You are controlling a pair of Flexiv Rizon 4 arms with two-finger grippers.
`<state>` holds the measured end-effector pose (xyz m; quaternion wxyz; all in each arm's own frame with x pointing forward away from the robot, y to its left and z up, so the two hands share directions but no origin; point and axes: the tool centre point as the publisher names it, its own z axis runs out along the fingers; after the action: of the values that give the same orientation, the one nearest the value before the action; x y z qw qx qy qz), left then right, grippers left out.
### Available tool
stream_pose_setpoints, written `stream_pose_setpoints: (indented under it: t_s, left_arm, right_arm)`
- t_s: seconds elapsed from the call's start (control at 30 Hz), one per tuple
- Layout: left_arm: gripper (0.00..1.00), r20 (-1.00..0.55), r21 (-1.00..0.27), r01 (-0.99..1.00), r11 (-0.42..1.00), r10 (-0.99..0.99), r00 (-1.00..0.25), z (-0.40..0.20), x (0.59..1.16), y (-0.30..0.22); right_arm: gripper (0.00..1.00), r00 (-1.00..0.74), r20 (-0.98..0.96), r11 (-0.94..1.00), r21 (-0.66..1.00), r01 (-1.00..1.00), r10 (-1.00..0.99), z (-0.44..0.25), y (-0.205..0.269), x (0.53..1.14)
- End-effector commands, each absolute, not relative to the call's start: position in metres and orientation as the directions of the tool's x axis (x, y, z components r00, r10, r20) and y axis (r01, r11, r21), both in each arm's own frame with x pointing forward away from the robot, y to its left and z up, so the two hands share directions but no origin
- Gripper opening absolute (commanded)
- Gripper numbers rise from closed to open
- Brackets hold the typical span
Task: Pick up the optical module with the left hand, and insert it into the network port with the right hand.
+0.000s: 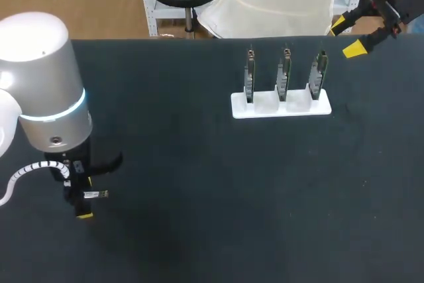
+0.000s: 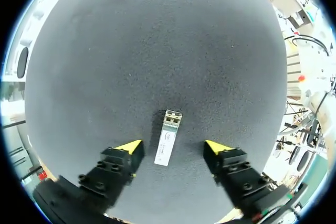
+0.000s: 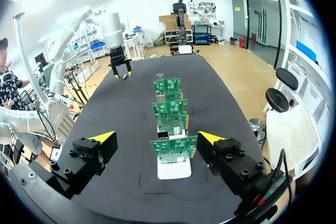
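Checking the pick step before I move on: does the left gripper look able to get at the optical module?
Probably yes. The left gripper is open, and the optical module lies on the table between its yellow tips, touched by neither, with nothing else around it.

Even light is falling on the black table [image 1: 212,190]; the left arm [image 1: 41,84] is casting a soft shadow near its left edge.

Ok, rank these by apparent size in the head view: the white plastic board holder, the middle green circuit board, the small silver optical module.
1. white plastic board holder
2. middle green circuit board, seen edge-on, so it looks thin
3. small silver optical module, clearly smallest
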<state>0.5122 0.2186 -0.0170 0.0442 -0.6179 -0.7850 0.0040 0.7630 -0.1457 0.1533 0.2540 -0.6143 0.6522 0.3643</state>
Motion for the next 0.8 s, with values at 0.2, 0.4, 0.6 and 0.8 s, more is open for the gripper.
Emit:
stream_pose_setpoints:
  t_s: [0.2, 0.4, 0.6, 0.8]
  left_arm:
    - [0.32, 0.055, -0.066, 0.968, 0.243, 0.969, -0.24, -0.024, 0.513, 0.219]
    - [0.15, 0.047, -0.064, 0.964, 0.26, 0.965, -0.257, -0.025, 0.514, 0.218]
    - [0.0, 0.05, -0.061, 0.963, 0.262, 0.965, -0.259, -0.021, 0.518, 0.216]
    - [0.0, 0.053, -0.054, 0.964, 0.261, 0.964, -0.259, -0.015, 0.525, 0.212]
  right_arm:
    - [1.0, -0.115, -0.779, -0.017, 0.159, -0.987, -0.616, 0.153, -0.145, 0.761]
    - [1.0, -0.115, -0.779, -0.017, 0.159, -0.987, -0.616, 0.153, -0.145, 0.761]
    - [1.0, -0.115, -0.779, -0.017, 0.159, -0.987, -0.616, 0.153, -0.145, 0.761]
    - [1.0, -0.115, -0.779, -0.017, 0.159, -0.987, -0.616, 0.153, -0.145, 0.761]
